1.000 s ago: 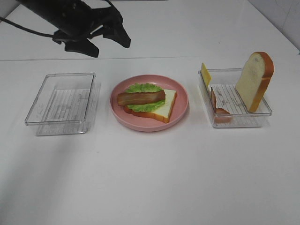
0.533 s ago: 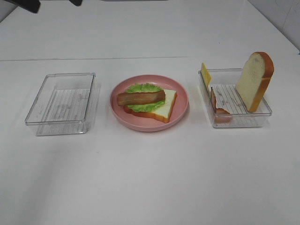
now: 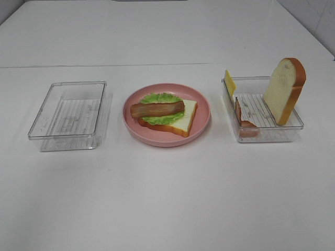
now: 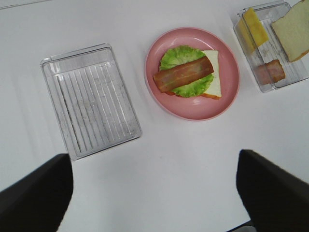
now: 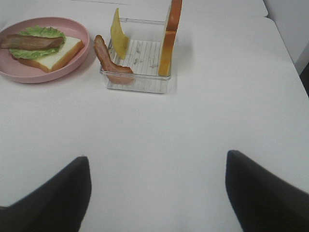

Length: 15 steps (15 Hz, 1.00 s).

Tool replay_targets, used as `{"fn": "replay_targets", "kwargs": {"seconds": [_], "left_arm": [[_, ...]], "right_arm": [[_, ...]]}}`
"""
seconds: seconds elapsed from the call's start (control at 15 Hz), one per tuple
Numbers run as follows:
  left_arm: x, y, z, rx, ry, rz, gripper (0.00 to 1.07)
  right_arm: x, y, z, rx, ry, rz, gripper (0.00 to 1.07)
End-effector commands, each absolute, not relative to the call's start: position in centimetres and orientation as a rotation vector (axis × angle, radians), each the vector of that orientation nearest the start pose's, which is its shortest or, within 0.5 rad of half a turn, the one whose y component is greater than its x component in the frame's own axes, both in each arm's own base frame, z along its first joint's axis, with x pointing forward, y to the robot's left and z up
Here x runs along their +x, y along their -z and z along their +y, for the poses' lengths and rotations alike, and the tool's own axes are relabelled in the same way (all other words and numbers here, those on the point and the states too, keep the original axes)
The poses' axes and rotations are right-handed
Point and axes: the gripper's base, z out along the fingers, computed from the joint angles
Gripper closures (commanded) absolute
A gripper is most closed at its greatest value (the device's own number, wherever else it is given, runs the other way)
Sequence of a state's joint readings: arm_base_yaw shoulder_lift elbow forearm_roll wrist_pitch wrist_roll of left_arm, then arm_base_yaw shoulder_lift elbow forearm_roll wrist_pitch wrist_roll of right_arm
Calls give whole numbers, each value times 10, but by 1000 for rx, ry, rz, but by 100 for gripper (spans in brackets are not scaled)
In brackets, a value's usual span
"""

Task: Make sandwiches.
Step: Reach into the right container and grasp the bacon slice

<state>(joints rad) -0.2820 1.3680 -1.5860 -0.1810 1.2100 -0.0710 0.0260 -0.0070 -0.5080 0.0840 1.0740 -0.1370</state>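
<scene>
Since only one bread slice (image 3: pixel 184 122), the lettuce leaf (image 3: pixel 159 98) and one bacon strip (image 3: pixel 157 109) are stacked on the pink plate (image 3: pixel 157 140) in the middle of the table (image 3: pixel 167 198), I'd call the sandwich (image 3: pixel 163 111) about half built, with the cheese slice (image 3: pixel 229 82), second bacon strip (image 3: pixel 241 116) and second bread slice (image 3: pixel 282 89) waiting in the right tray (image 3: pixel 267 135). Tally: two bread, two bacon, one lettuce, one cheese, one plate, two clear trays (left tray (image 3: pixel 70 117) holds nothing). Both the left end effector (image 4: pixel 152 159) and right end effector (image 5: pixel 157 159) hang released, gripping nothing.
</scene>
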Motion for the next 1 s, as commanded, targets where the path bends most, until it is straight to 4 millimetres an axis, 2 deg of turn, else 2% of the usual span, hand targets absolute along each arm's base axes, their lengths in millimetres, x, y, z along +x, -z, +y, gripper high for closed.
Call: {"fn": "replay_targets", "kwargs": {"seconds": [0.07, 0.2, 0.47, 0.53, 0.6, 0.67, 0.93, 1.0], "left_arm": [[226, -422, -81, 251, 372, 2570, 20], [207, -413, -75, 244, 372, 2589, 20], [143, -389, -56, 246, 366, 2588, 20], [107, -376, -44, 245, 337, 2545, 20], [90, -370, -37, 244, 309, 2511, 20], [82, -367, -33, 242, 291, 2487, 20], [23, -340, -5, 245, 161, 2276, 20], [17, -336, -4, 256, 157, 2252, 20]], "right_arm": [[-9, -279, 7, -171, -28, 2012, 34], [-9, -279, 7, -171, -28, 2012, 34], [-9, -279, 7, -171, -28, 2012, 34], [-9, -279, 7, -171, -28, 2012, 34], [-9, -279, 7, -171, -28, 2012, 34], [-9, -279, 7, -171, -28, 2012, 34], [-9, -279, 7, -171, -28, 2012, 34], [-9, -279, 7, -171, -28, 2012, 34]]}}
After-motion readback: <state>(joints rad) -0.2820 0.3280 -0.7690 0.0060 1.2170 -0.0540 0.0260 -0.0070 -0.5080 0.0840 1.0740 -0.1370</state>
